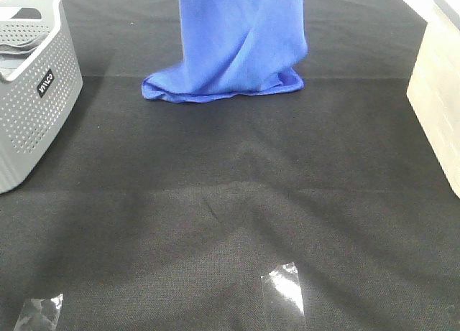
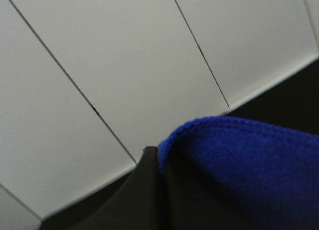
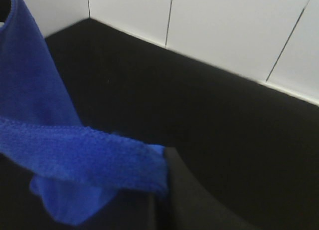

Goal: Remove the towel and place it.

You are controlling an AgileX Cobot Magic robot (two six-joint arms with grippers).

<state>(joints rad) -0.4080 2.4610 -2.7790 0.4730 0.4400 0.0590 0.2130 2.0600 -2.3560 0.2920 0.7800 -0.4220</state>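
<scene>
Shut tight on the towel [image 1: 241,36], both the left gripper [image 2: 160,170] and the right gripper [image 3: 162,190], each pinching a stitched hem. Hangs from them as a fuzzy royal-blue drape in soft folds; pools at the far middle of the black woven cloth [image 1: 230,202]. At left, well apart, a grey perforated plastic basket [image 1: 36,123], insides too unclear to name. At right, a pale box [image 1: 438,108]. Near the front, two clear tape strips [image 1: 282,288].
</scene>
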